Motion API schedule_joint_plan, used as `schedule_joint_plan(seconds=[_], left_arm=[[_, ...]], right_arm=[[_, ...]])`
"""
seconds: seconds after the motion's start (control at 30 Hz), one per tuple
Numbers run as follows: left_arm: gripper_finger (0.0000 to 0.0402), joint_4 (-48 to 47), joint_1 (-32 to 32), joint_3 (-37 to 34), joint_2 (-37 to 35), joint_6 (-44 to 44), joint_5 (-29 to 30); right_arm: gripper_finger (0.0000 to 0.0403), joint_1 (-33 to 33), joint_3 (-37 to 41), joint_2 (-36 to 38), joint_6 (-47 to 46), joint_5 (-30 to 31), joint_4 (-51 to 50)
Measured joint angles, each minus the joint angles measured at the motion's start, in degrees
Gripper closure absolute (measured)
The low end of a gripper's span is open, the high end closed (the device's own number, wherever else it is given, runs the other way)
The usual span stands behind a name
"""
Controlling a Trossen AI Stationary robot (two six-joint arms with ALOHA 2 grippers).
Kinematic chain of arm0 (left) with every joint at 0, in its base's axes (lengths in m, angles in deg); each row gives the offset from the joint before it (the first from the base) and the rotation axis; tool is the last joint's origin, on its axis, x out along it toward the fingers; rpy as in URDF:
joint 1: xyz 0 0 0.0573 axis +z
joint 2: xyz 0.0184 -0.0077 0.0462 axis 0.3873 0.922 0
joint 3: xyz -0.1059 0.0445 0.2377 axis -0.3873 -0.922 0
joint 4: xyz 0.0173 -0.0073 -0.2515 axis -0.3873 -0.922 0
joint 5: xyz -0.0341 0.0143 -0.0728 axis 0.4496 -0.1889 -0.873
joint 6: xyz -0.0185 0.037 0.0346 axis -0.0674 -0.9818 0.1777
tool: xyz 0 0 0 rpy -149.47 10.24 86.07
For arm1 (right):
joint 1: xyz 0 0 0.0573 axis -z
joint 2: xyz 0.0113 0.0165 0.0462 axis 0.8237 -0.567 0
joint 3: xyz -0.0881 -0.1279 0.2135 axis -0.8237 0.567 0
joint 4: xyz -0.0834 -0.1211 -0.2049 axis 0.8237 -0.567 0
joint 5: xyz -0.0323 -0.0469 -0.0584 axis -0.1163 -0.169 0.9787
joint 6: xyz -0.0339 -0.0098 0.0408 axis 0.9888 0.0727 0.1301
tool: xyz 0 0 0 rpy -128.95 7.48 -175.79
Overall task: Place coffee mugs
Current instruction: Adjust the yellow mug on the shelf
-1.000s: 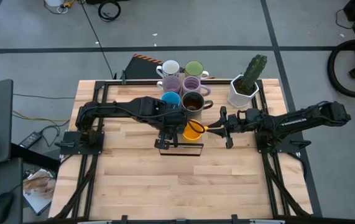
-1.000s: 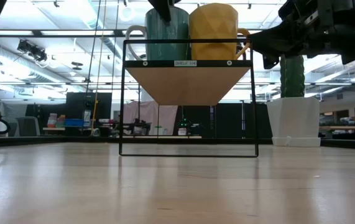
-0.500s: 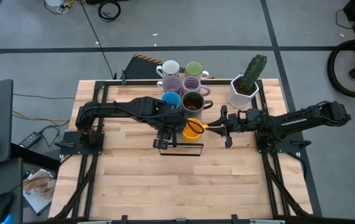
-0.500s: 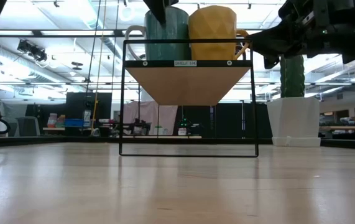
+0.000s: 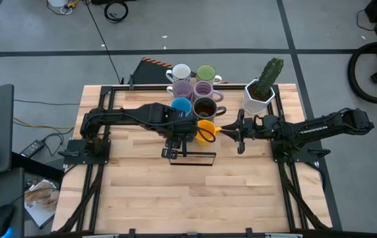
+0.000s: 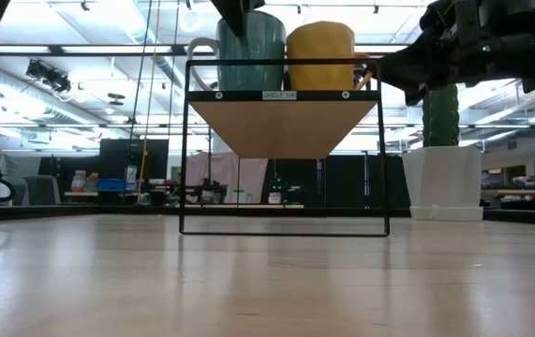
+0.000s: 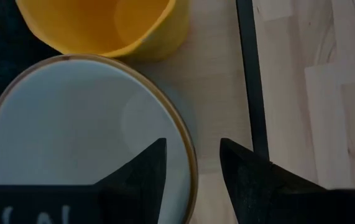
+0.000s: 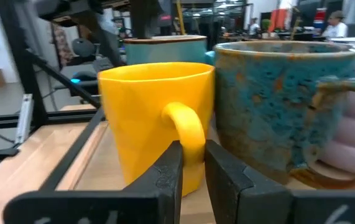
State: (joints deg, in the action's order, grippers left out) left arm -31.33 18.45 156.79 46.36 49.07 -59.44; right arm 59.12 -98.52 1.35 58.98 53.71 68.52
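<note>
A small black-framed shelf (image 6: 284, 122) stands mid-table. On its top stand a teal-green mug (image 6: 250, 51) and an orange mug (image 6: 320, 56), side by side. My left gripper (image 7: 193, 148) is open above the teal-green mug (image 7: 71, 137). One finger is inside the mug and one outside, with its rim (image 7: 191, 168) between them and apart from both. My right gripper (image 8: 189, 167) is shut on the orange mug (image 8: 155, 106), coming from the table's right (image 5: 224, 131). In the high view my left arm hides the teal-green mug. My right gripper pinches the orange mug's handle (image 8: 188, 132) between its two fingers (image 8: 166, 171), level, from the table's right side. The mug stands upright beside the teal-green mug; the shelf's top bar hides its base in the low view.
Behind the shelf stand six more mugs in pairs: white (image 5: 180, 71), green (image 5: 206, 71), two lilac (image 5: 183, 87) (image 5: 203, 89), blue (image 5: 180, 104) and dark brown (image 5: 205, 108). A white cactus pot (image 5: 257, 99) stands at the far right. The table's near half is bare wood (image 5: 195, 198).
My right gripper has carried the orange mug by its handle a little toward the table's far edge. The mug now stands farther back on the shelf, closer to the dark brown mug. The teal-green mug has stayed put.
</note>
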Motion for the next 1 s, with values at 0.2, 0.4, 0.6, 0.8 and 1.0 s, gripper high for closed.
schedule_joint_plan(seconds=[0.2, 0.4, 0.6, 0.8, 1.0], left_arm=[[0.0246, -0.3, 0.0, 0.0, 0.0, 1.0, 0.0], [0.0246, -0.5, -0.4, 0.0, 0.0, 0.9, 0.0], [0.0246, -0.6, -0.4, 0.0, 0.0, 0.9, 0.0], [0.0246, -0.6, -0.4, 0.0, 0.0, 0.8, 0.0], [0.0246, -0.6, -0.4, 0.0, 0.0, 0.8, 0.0]], right_arm=[[0.0343, -0.2, 0.0, 0.0, -1.7, 3.5, -0.9], [0.0343, -1.8, 0.0, 0.0, -1.5, 3.6, -1.0], [0.0338, -4.1, 0.0, 0.0, -1.1, 3.5, -1.0], [0.0340, -5.9, 0.0, 0.0, -1.1, 7.3, -1.0], [0.0348, -8.3, 0.0, 0.0, -1.8, 13.2, -0.7]])
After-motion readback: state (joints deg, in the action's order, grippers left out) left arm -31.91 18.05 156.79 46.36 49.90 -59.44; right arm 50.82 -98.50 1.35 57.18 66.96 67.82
